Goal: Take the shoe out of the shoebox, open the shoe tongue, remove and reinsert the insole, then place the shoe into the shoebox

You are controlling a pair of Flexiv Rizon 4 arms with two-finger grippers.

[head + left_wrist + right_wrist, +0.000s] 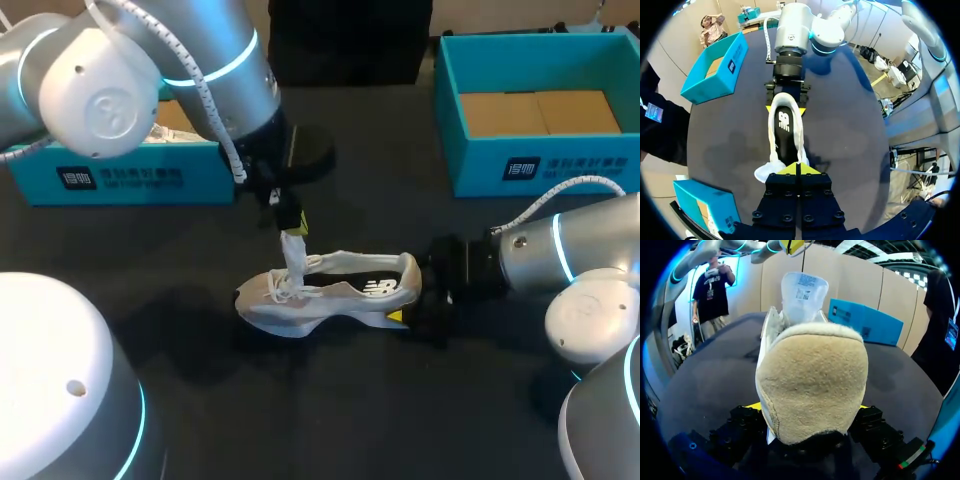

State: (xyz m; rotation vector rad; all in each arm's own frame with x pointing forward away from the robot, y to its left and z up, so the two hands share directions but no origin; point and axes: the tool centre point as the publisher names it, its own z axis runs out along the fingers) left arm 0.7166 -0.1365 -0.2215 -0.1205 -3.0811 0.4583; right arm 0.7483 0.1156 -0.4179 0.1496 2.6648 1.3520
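Observation:
A pale grey sneaker (330,290) stands upright in the middle of the dark table, toe to the left. My left gripper (292,222) hangs above it, shut on the white tongue (295,252), which stands pulled up out of the shoe. In the left wrist view the yellow tips (798,168) meet over the tongue, and the dark insole (784,131) shows inside the shoe. My right gripper (408,308) comes in from the right and clamps the heel (812,380) from both sides. The teal shoebox (540,150) stands open at the back right.
A second teal box part (120,175) lies at the back left, partly behind my left arm. A person in dark clothes (345,45) stands at the back middle.

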